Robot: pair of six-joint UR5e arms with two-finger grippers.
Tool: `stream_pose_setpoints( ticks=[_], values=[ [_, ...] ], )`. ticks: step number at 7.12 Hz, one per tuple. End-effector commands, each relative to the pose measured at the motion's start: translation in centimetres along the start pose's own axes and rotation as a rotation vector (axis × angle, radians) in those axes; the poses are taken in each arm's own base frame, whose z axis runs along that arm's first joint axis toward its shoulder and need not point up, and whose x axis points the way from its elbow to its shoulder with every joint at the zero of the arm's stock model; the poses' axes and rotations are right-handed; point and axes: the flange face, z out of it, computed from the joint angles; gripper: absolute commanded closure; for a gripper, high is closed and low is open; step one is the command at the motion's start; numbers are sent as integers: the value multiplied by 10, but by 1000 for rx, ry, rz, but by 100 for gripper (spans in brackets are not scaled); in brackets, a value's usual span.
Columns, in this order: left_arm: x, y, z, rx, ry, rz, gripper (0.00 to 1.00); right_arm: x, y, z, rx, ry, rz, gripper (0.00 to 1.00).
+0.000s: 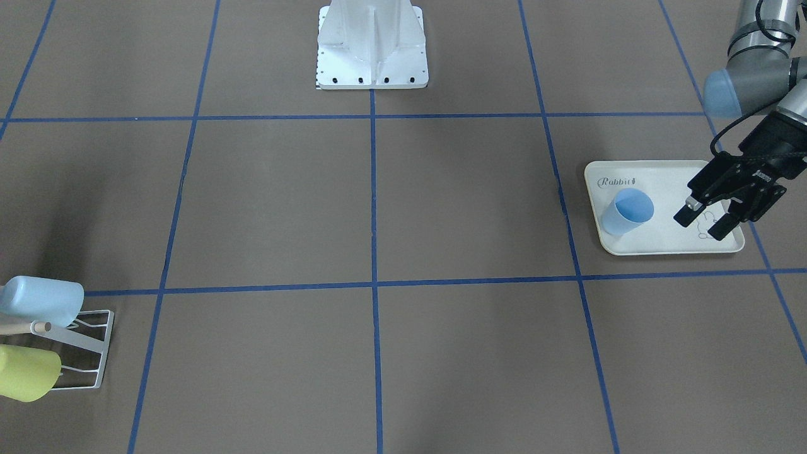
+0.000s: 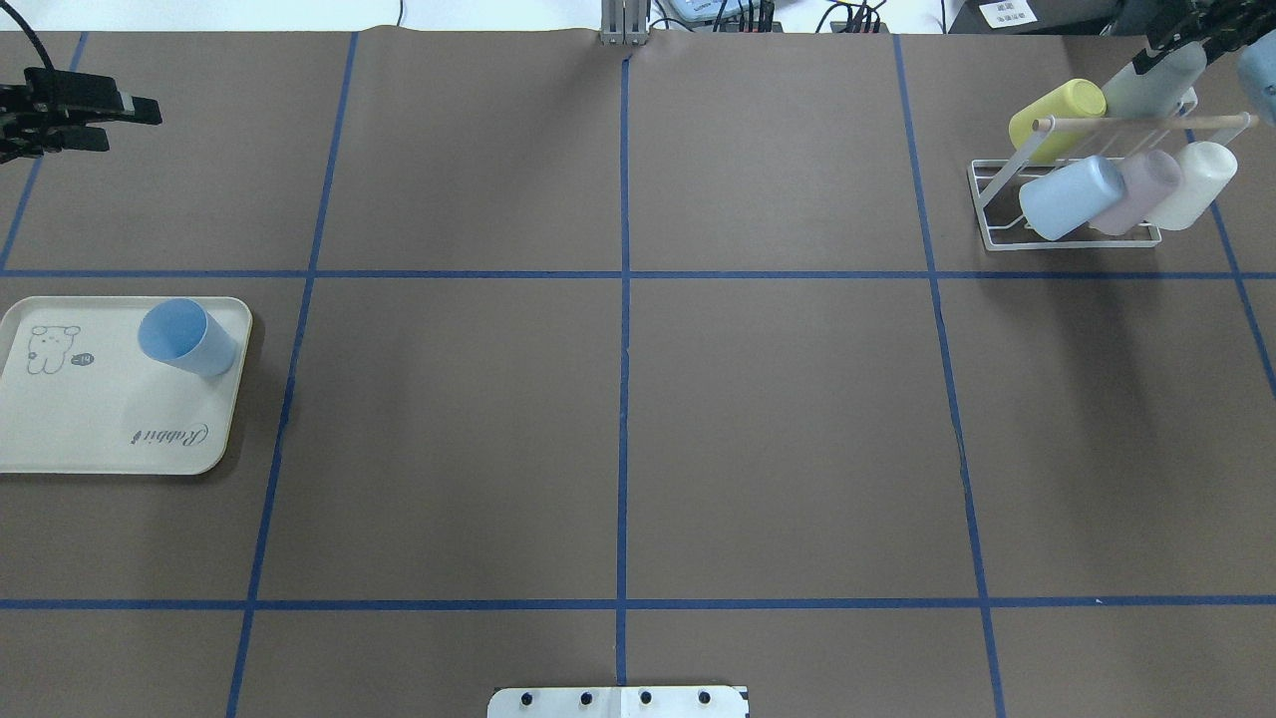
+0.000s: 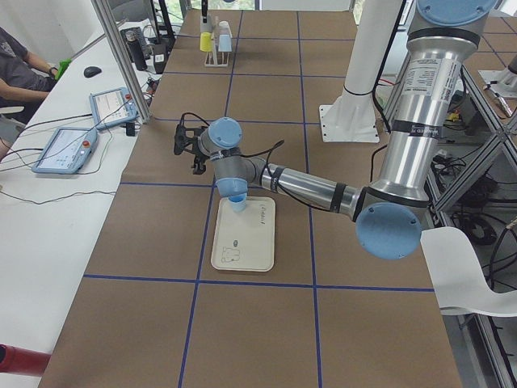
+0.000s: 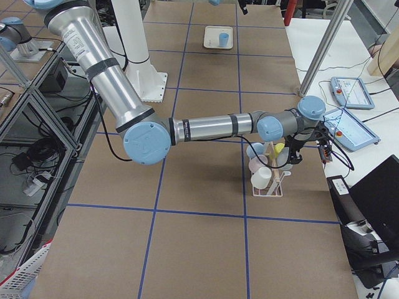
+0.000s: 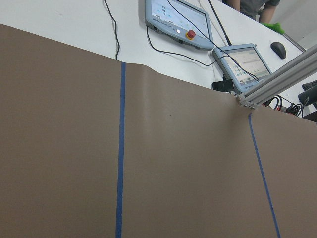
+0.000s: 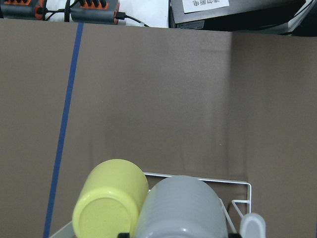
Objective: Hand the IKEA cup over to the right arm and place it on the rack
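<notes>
A blue cup (image 2: 187,337) stands mouth-up on the cream rabbit-print tray (image 2: 100,439) at the table's left. My left gripper (image 1: 706,221) hovers open and empty beyond the tray's far side, a short way from that cup. The white wire rack (image 2: 997,239) with its wooden rod (image 2: 1136,124) sits at the far right and carries several cups. My right gripper (image 2: 1181,40) is at the rack's back, its fingers on either side of a grey cup (image 6: 181,208) that leans on the rack beside a yellow cup (image 6: 110,198).
The robot's white base plate (image 1: 372,69) is at the table's near edge. Blue tape lines (image 2: 624,299) divide the brown table. Beyond the far edge lie teach pendants (image 5: 178,17) and cables. A seated person (image 3: 16,61) shows in the left side view.
</notes>
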Motion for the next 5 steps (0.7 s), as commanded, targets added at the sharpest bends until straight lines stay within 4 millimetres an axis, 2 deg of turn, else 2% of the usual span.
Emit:
stream_pose_setpoints(
  ticks=[1,2,3,4,5],
  values=[
    [1,0,0,-1,1,-1,0,2,2,13,-22,2,6,83],
    [1,0,0,-1,2,-2,0,-3,4,20,-31,2,-1,76],
    [1,0,0,-1,2,-2,0,-5,3,21,-32,1,-3,58],
    [0,0,0,-2,0,-3,0,-7,4,23,-33,0,-9,32],
    [-10,6,-2,-12,-10,-4,0,-11,4,26,-34,0,-14,6]
  ],
)
